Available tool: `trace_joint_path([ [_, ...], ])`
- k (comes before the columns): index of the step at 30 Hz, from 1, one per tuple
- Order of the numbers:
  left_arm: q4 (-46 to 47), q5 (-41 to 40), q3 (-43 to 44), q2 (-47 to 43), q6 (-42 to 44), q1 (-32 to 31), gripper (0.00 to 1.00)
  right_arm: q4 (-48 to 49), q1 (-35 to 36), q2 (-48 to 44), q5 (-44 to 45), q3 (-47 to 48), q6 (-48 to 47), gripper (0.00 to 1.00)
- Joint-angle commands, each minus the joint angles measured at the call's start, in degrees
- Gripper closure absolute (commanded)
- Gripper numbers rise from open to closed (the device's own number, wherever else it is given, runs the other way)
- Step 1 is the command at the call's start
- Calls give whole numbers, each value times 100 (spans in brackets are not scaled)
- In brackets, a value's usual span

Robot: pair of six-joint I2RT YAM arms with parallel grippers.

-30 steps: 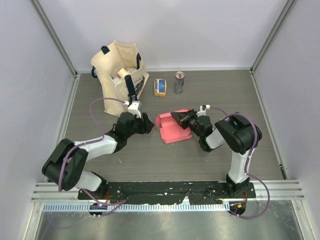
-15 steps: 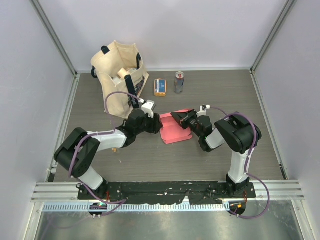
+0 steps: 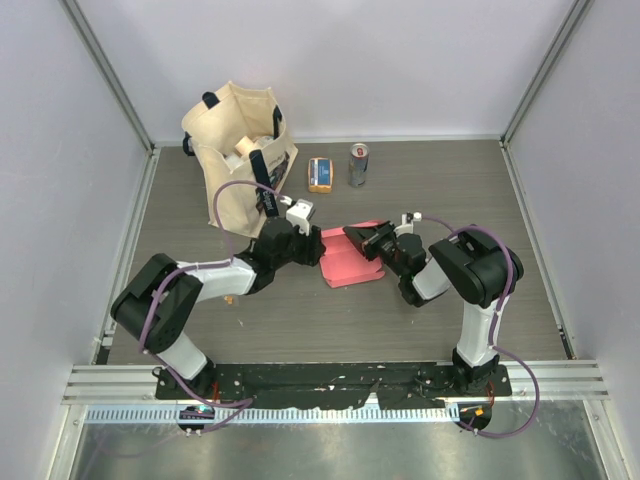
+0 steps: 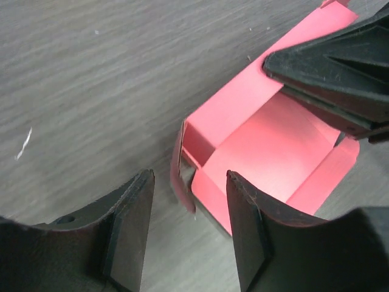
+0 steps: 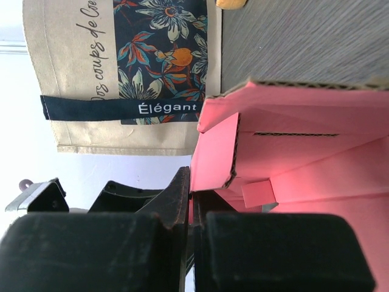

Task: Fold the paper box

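The pinkish-red paper box [image 3: 350,264] lies partly folded in the middle of the table, with its walls standing up and its inside showing [image 4: 267,146]. My right gripper [image 3: 361,238] is shut on the box's far right wall, and the card is pinched between its fingers [image 5: 197,190]. Its black fingers [image 4: 331,73] also reach into the left wrist view from the upper right. My left gripper [image 3: 312,246] is open at the box's left end. Its two fingers [image 4: 130,225] straddle the far left corner flap [image 4: 180,176] without pressing it.
A beige tote bag [image 3: 238,150] with a floral print [image 5: 161,48] stands at the back left. An orange-and-blue packet [image 3: 320,174] and a small can [image 3: 358,164] sit behind the box. Side walls enclose the table.
My left gripper has moved right, from a short way off up to the box's left end. The right gripper has kept its grip and the box has barely shifted.
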Motion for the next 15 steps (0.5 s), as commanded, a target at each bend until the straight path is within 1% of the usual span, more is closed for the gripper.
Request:
trace_joint_path([
  [1,243,-126,-499,-737,13,-16,43,835,-22,24,96,-131,-90,98],
  [2,252,-180,-631,-1139,-48,-8,41,835,-21,24,88,-123,-99,98],
  [4,261,-530,-1035,-1536,-320,36,40,843,-21,24,70,-123,-99,98],
  [5,278,-653,-1149,-1834,-443,97,42,835,-21,15,61,-114,-90,98],
  [8,25,-1198,-1318,-2039,-752,238,49,800,-21,-2,61,-114,-99,98],
  [10,-107,-1218,-1134,-1821,-778,326,50,799,-21,-11,61,-105,-90,98],
  [11,-247,-1121,-1029,-1663,-709,422,50,799,-21,-2,61,-105,-81,98],
  [13,-415,-840,-616,-1154,-586,441,48,799,-30,-2,79,-114,-55,98],
  [15,-565,-603,-256,-680,-445,441,49,826,-21,-2,96,-131,-29,98],
])
